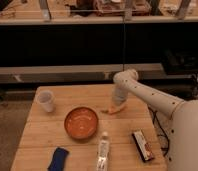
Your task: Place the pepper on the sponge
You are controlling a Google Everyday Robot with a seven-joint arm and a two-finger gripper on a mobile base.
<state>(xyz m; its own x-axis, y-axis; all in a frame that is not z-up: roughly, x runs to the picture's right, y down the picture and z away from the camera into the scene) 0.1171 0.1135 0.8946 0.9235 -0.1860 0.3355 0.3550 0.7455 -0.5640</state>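
The pepper [112, 110] is a small orange sliver lying on the wooden table [47, 135], just right of the bowl. My gripper [117, 106] hangs straight down from the white arm and is right at the pepper's right end, partly covering it. Whether it touches the pepper cannot be told. The sponge [58, 159], a deep-blue block, lies near the table's front edge at the left, well away from the gripper.
An orange-brown bowl [82, 123] sits mid-table between pepper and sponge. A white cup [45, 100] stands at the back left. A small bottle [102, 152] lies at the front, and a black box [142, 145] at the front right.
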